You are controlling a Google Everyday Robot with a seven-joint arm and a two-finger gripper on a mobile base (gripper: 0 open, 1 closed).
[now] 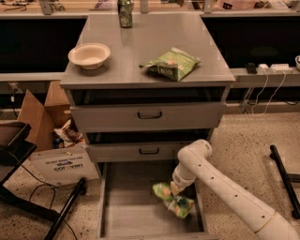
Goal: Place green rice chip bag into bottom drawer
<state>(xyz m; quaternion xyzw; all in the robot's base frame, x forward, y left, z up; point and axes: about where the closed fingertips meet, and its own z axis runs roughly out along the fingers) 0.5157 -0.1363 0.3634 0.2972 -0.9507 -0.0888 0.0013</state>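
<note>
The green rice chip bag is bright green and crumpled, inside the open bottom drawer at its right side, just above or on the flat grey floor. My gripper reaches down into the drawer on the white arm and sits at the bag's top, opening to let it go. The white arm comes in from the lower right.
A paler olive-green bag, a white bowl and a green can sit on the cabinet top. Two closed drawer fronts with black handles are above. A cardboard box and a black stand stand left.
</note>
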